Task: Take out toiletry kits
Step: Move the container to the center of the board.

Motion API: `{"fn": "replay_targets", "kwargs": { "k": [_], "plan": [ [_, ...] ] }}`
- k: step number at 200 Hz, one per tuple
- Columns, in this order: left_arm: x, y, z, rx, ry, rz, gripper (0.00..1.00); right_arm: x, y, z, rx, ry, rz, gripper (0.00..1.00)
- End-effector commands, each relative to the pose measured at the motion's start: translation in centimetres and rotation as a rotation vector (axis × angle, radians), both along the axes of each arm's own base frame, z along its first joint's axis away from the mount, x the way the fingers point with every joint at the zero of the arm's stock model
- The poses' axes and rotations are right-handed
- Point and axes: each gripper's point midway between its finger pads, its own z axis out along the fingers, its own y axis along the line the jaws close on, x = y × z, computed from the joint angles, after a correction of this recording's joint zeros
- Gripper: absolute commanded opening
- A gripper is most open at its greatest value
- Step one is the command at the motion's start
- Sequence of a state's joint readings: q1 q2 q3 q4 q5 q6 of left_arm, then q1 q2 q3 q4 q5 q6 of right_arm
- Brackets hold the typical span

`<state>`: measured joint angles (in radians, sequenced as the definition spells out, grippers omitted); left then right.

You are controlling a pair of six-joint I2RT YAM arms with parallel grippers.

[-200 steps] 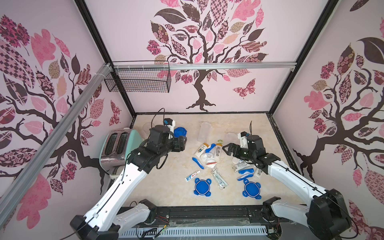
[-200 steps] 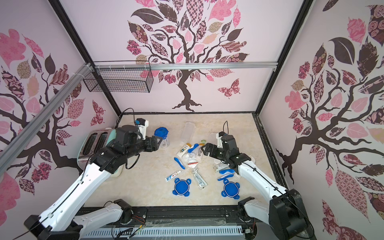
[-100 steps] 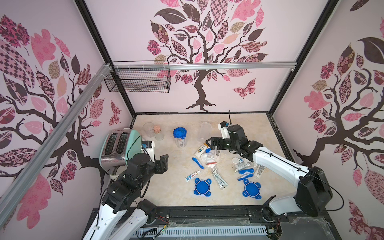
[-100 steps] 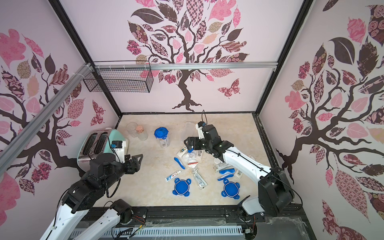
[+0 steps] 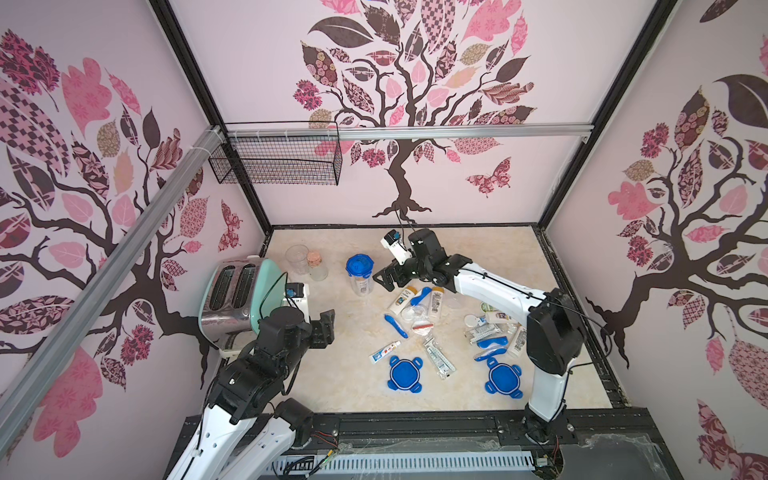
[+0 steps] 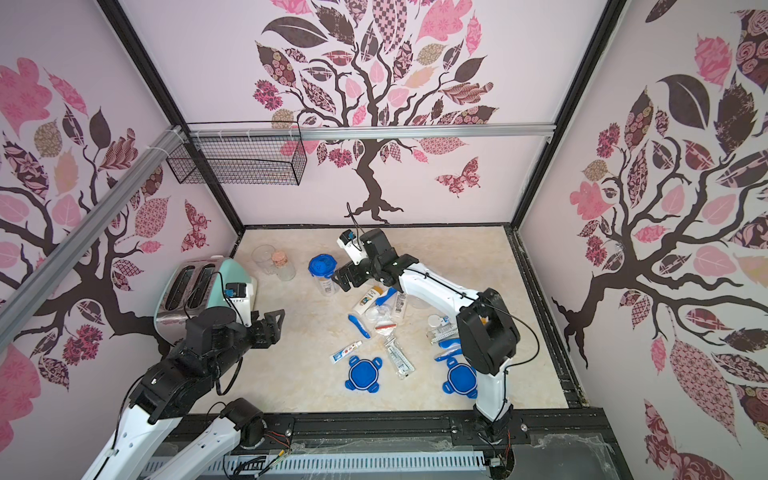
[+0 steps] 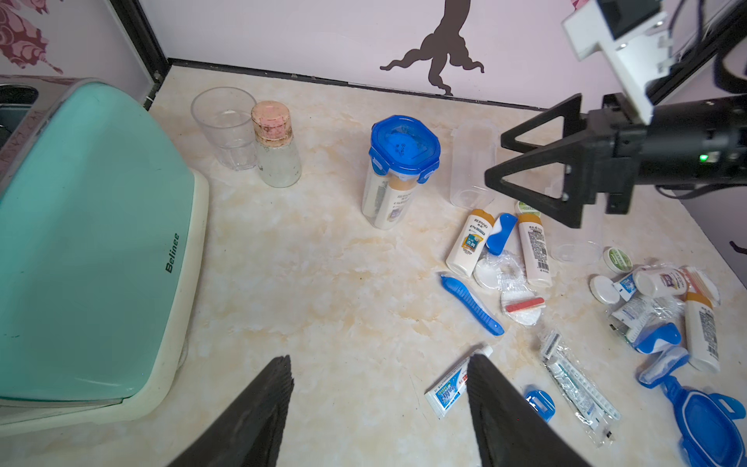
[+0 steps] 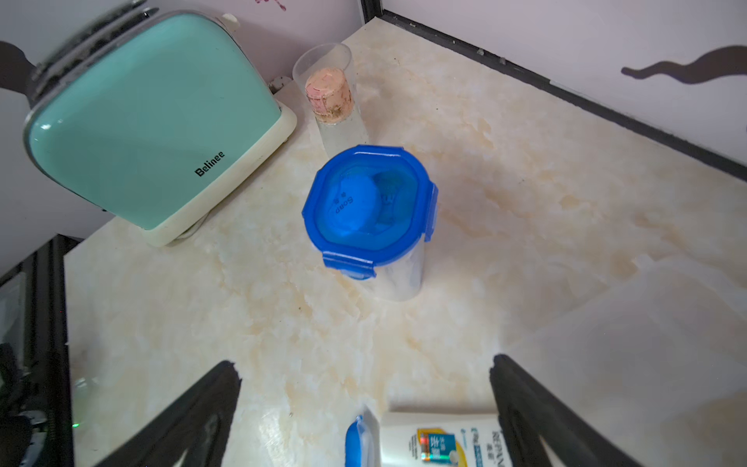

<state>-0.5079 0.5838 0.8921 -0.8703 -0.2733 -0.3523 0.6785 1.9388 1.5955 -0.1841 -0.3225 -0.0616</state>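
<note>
A clear canister (image 5: 360, 274) with a blue clip lid stands upright at the middle back, holding a yellow-capped white bottle (image 7: 398, 198). Loose toiletry kits lie to its right: white bottles (image 5: 402, 300), a blue toothbrush (image 5: 395, 325), a toothpaste tube (image 5: 384, 352) and wrapped packets (image 5: 438, 357). My right gripper (image 5: 384, 280) hangs open just right of the canister (image 8: 370, 206), above a bottle (image 8: 440, 440), holding nothing. My left gripper (image 5: 326, 328) is open and empty at the front left, well short of the canister (image 7: 400, 161).
A mint toaster (image 5: 237, 291) stands at the left wall, with a clear cup (image 5: 296, 257) and a cork-stoppered jar (image 5: 316, 266) behind it. Two blue lids (image 5: 404, 373) (image 5: 503, 378) lie near the front. An empty clear canister (image 7: 473, 161) lies by the right gripper. A wire basket (image 5: 276, 160) hangs on the back wall.
My left arm has pulled back from the canister to the front left. The right arm has swung from the right-hand pile across to the canister, its jaws a little wider.
</note>
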Motion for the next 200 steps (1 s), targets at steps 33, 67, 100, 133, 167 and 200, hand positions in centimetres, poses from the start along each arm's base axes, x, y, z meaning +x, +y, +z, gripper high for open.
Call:
{"fn": "replay_targets", "kwargs": {
  "k": [33,67,100,133,167,200],
  "plan": [
    [0.2,0.2,0.0,0.019,0.001,0.008,0.72,2.2,3.2,-1.8,-0.118,-0.132,0.22,1.0],
    [0.2,0.2,0.0,0.015,-0.001,0.006,0.72,3.1,4.5,-2.3,-0.106,-0.176,0.272,1.0],
    [0.2,0.1,-0.1,0.016,0.005,0.001,0.72,3.6,5.9,-1.8,-0.081,-0.174,0.312,1.0],
    [0.2,0.0,-0.2,0.016,0.006,-0.003,0.73,4.6,6.9,-1.9,-0.065,-0.197,0.323,1.0],
    [0.3,-0.1,-0.3,0.019,0.014,-0.007,0.73,4.4,7.9,-2.1,-0.042,-0.164,0.368,1.0],
    [0.3,-0.1,-0.4,0.021,0.017,-0.007,0.73,3.9,8.2,-2.8,-0.035,-0.145,0.395,1.0]
  ]
}}
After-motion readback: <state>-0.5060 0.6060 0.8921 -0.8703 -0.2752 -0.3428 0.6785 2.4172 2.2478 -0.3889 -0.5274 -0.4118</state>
